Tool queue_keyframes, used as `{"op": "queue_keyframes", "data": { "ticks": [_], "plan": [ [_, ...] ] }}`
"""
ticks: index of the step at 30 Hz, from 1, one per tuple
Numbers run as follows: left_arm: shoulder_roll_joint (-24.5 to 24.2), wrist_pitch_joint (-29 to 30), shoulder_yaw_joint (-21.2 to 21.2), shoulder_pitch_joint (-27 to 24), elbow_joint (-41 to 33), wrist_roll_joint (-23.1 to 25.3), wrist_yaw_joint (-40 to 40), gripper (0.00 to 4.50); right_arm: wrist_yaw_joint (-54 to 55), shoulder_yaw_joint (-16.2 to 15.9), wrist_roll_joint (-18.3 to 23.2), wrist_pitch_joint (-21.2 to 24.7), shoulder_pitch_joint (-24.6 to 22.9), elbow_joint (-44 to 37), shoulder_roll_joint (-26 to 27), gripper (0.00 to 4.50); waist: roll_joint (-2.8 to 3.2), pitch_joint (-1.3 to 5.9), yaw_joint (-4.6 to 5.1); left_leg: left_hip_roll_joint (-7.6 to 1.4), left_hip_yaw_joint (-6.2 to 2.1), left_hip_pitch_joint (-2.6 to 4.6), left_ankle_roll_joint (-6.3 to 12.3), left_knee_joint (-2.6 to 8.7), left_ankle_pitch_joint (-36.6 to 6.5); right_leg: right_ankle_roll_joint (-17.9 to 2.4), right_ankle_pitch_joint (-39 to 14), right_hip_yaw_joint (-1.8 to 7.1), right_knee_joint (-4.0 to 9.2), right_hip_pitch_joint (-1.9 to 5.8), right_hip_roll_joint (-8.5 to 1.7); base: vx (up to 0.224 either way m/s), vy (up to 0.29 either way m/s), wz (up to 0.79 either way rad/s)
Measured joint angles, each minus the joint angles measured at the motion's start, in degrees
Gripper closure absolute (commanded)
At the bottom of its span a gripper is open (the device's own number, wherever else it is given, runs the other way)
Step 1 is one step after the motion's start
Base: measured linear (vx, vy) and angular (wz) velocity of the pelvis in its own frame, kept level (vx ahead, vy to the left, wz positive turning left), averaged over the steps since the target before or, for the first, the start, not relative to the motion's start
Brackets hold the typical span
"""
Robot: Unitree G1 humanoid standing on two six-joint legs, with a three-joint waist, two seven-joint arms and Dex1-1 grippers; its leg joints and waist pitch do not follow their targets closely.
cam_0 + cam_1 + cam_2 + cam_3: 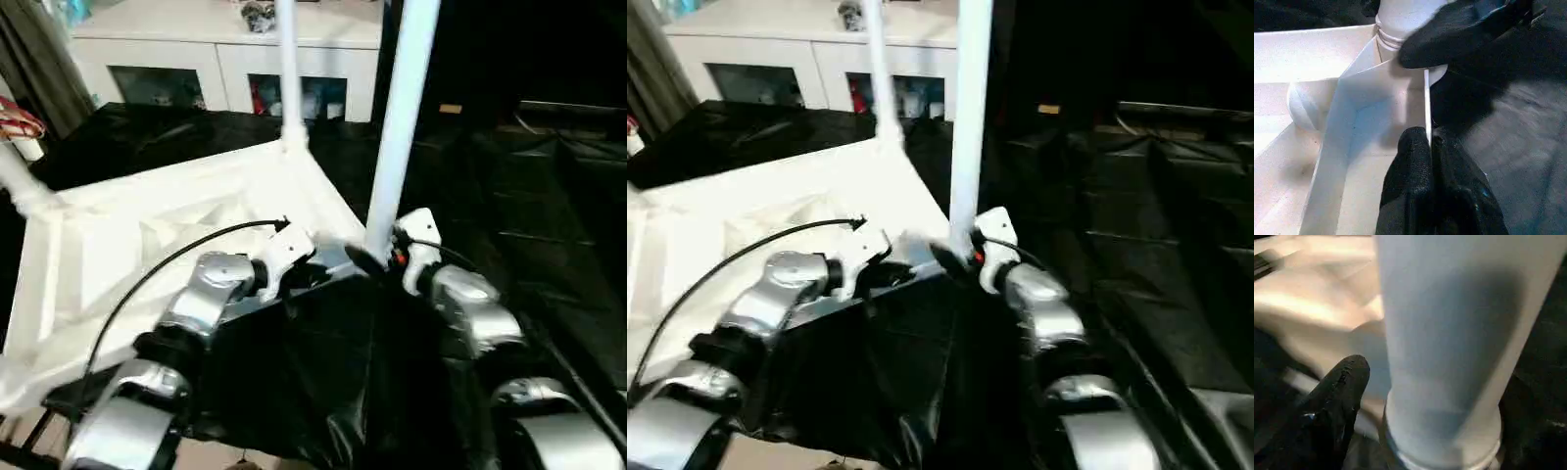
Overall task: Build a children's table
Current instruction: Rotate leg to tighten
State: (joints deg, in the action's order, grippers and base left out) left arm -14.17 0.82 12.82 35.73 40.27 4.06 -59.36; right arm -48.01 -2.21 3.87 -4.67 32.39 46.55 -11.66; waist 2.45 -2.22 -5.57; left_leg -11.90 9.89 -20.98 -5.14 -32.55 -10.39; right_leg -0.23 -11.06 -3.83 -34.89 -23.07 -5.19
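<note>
Left eye view: your tabletop [147, 245] lies upside down, centre-left of frame, ribs up. Nearest leg [400, 127] stands upright in the near-right corner socket, centre frame; a second leg [289, 73] rises behind it. Left gripper [1429, 147] is pinched shut on the tabletop's edge wall. Right gripper [377, 259] sits at that leg's base, fingers [1339, 391] spread around it.

head eyes look down; wrists near tabletop [147, 235].
</note>
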Motion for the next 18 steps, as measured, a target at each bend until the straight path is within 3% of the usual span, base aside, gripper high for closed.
{"op": "queue_keyframes", "data": {
  "ticks": [7,18],
  "plan": [
    [-4.12,-0.89,0.71,-1.79,-2.57,-2.18,-9.08,4.50,-15.01,-4.15,0.46,0.72,-2.67,-5.92,-4.78,0.55,-0.21,-0.10,-0.54,-0.02,0.01,-0.01,0.02,-0.18,0.00,-0.02,-0.06,0.00,0.04,-0.03,-0.02,0.000,0.000,0.00],
    [-5.98,-1.80,1.46,-2.39,-3.51,-2.84,-13.46,4.50,-19.96,-5.81,0.50,2.94,-2.69,-7.98,-5.56,1.53,-0.58,-0.11,-0.94,-0.02,0.02,0.01,0.02,-0.20,0.00,-0.02,-0.06,0.01,0.00,-0.03,-0.03,0.000,0.000,0.00]
  ]
}}
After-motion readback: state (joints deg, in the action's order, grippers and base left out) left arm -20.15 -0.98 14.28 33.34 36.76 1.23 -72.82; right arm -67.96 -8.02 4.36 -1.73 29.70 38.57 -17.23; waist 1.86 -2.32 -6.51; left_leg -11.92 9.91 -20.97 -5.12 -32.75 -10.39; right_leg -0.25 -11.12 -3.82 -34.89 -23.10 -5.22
